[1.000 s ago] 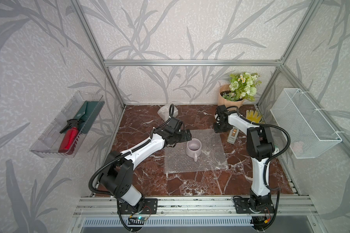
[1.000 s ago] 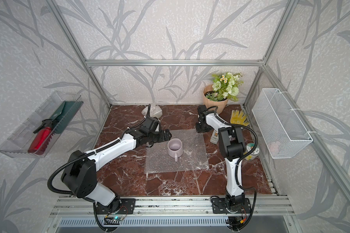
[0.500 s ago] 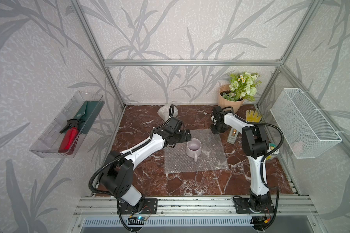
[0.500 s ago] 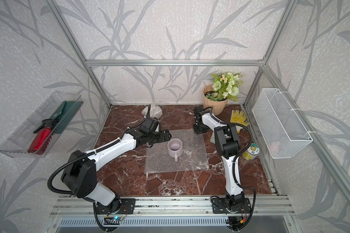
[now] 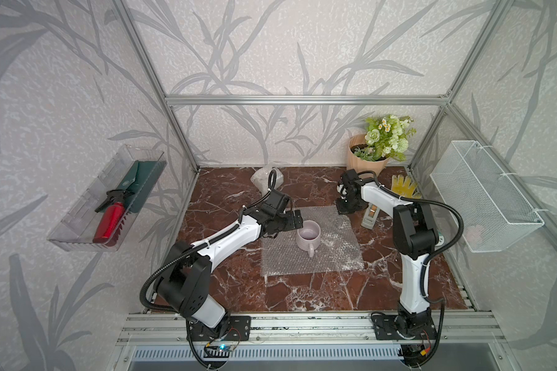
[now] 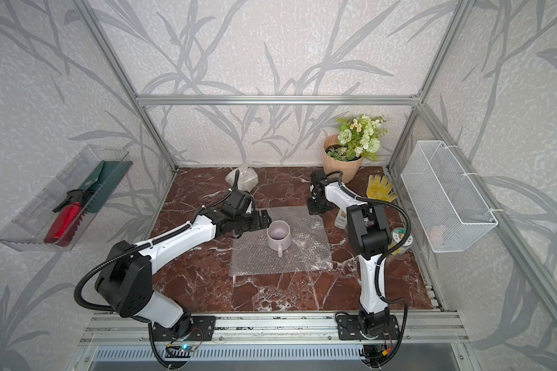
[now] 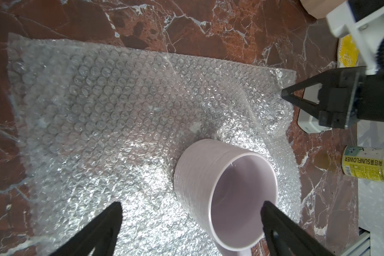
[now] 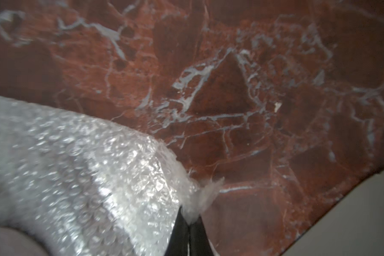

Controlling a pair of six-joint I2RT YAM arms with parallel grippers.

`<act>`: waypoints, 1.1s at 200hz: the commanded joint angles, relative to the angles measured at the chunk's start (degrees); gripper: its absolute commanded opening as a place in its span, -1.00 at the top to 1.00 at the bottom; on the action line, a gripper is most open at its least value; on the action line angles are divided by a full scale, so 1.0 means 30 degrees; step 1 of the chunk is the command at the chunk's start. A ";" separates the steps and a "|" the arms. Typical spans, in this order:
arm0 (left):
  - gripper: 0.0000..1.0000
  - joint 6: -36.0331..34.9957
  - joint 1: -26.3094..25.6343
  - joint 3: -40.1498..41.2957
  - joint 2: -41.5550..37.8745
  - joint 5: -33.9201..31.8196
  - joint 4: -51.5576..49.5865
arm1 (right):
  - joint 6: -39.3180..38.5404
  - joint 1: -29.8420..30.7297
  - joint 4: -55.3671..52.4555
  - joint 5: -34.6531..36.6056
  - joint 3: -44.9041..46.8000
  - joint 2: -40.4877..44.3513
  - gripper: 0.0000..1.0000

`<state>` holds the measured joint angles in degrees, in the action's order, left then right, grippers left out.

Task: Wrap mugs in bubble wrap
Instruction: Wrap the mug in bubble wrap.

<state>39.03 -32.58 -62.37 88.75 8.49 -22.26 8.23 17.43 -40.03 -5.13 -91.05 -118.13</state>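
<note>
Corner of clear bubble-wrap sheet (image 5: pixel 312 253) clamped in right gripper (image 7: pixel 283 93), pale lilac ceramic mug (image 5: pixel 308 235) near middle of table, left gripper (image 5: pixel 298 220) agape.

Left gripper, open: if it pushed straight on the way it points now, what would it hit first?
Most likely the lilac mug, upright on the bubble wrap just ahead of the left gripper. One finger lines up with its rim, so it may strike rather than straddle.

White arm links (image 5: pixel 235 233) between black joints (image 5: pixel 184 287); ribbed black cables (image 5: pixel 459 223); tapered black fingers (image 7: pixel 102 226).
</note>
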 commanded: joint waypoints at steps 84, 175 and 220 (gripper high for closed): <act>-0.98 0.0743 0.0074 0.1093 -0.1296 0.0542 0.0759 | 0.0389 0.3161 0.2286 -0.5550 0.4911 0.7820 1.00; -0.98 0.2486 0.0344 0.1859 -0.2373 -0.0274 0.1526 | 0.1384 0.5573 0.4179 -0.8811 0.7046 0.7442 1.00; -0.98 0.2256 0.0323 0.2189 -0.1746 0.1333 0.3131 | 0.1624 0.5733 0.4997 -0.8714 0.7485 0.6296 1.00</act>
<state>45.58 -31.77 -56.10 82.56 9.67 -16.10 12.45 34.35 -26.81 -30.15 -69.52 -97.10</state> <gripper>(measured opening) 0.992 0.050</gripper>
